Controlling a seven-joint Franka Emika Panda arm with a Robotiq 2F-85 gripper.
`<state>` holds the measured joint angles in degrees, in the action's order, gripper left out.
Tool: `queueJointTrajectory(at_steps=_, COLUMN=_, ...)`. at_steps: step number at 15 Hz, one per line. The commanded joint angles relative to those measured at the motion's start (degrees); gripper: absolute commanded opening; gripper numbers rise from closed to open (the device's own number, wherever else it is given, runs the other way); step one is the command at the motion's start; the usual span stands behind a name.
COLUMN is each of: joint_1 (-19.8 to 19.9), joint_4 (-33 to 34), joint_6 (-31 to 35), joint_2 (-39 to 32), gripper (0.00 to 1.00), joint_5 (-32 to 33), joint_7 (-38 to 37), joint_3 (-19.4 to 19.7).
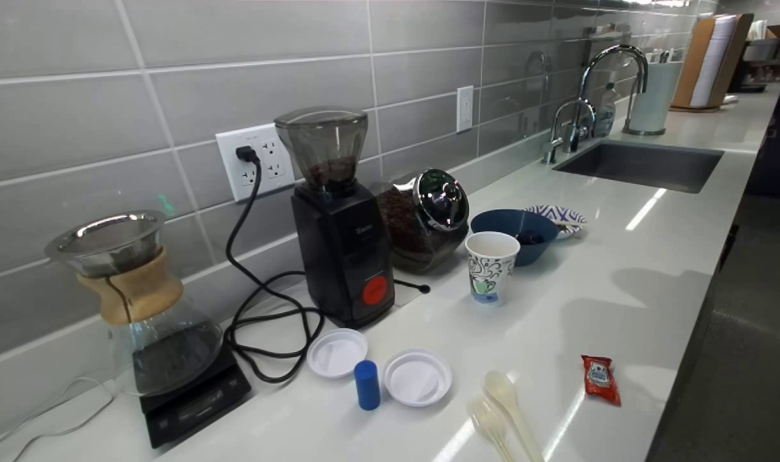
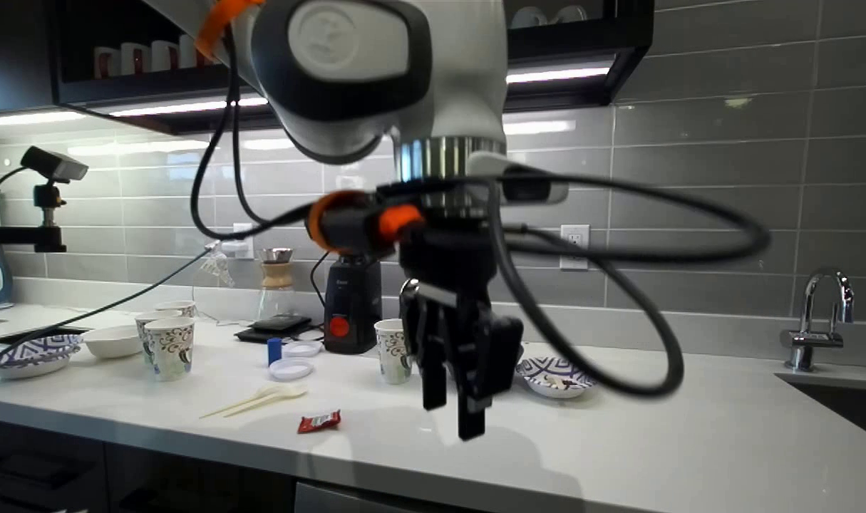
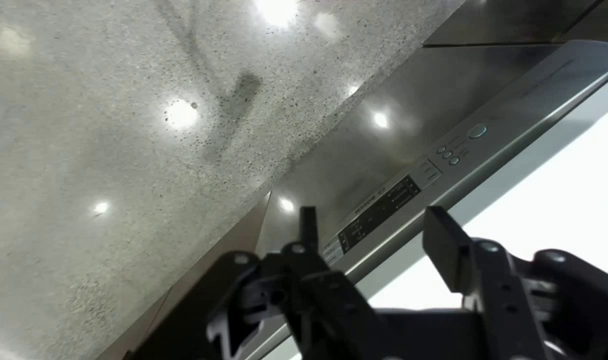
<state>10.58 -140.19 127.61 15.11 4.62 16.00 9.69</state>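
Observation:
My gripper (image 2: pixel 452 417) is open and empty, pointing down in the air near the counter's front edge. In the wrist view my gripper (image 3: pixel 371 215) has wide-apart fingers, with the counter edge and a steel dishwasher front (image 3: pixel 344 185) beyond them. A red packet (image 1: pixel 600 380) lies on the counter, also in an exterior view (image 2: pixel 319 422). A pale spoon (image 1: pixel 506 393) and fork (image 1: pixel 489 420) lie nearby. A patterned paper cup (image 1: pixel 492 269) stands before a blue bowl (image 1: pixel 495 224) and a patterned bowl (image 1: pixel 572 217). My gripper mostly hides the blue bowl in an exterior view.
A blue cylinder (image 1: pixel 367 385) stands by two white lids (image 1: pixel 417 378). A black grinder (image 1: pixel 341 250), bean jar (image 1: pixel 422 221) and glass coffee maker (image 1: pixel 165 353) line the wall. A sink (image 1: pixel 643 167) is farther along. More cups (image 2: pixel 169 349) and bowls stand at the far end. Black cables (image 2: pixel 661 342) loop around my arm.

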Motion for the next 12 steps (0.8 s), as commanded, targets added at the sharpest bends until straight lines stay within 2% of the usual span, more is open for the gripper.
queueJointTrajectory(at_steps=1, joint_1=0.14, joint_4=1.54, joint_6=-8.20, joint_2=11.41, gripper=0.88, joint_5=4.31, joint_7=-4.72, joint_3=-1.44)
queueJointTrajectory(at_steps=2, joint_1=0.05, joint_4=2.39, joint_6=-10.31, joint_2=14.31, gripper=0.96, joint_5=4.07, joint_7=-4.79, joint_3=-1.43)
queueJointTrajectory(at_steps=3, joint_1=-0.26, joint_4=3.24, joint_6=-11.20, joint_2=16.80, gripper=0.99, joint_5=3.44, joint_7=-3.96, joint_3=-1.13)
queueJointTrajectory(at_steps=6, joint_1=-1.16, joint_4=5.01, joint_6=-10.77, joint_2=25.68, gripper=1.00, joint_5=0.33, joint_7=-0.81, joint_3=1.60)
queueJointTrajectory(at_steps=7, joint_1=-1.13, joint_4=4.94, joint_6=-9.70, joint_2=20.02, gripper=1.00, joint_5=2.19, joint_7=-2.61, joint_3=0.51)
queueJointTrajectory(at_steps=9, joint_1=-1.16, joint_4=5.57, joint_6=-10.37, joint_2=24.63, gripper=1.00, joint_5=2.13, joint_7=-2.14, joint_3=1.45)
queueJointTrajectory(at_steps=12, joint_1=-1.24, joint_4=5.35, joint_6=-10.90, joint_2=26.27, gripper=1.00, joint_5=2.08, joint_7=-2.03, joint_3=1.78)
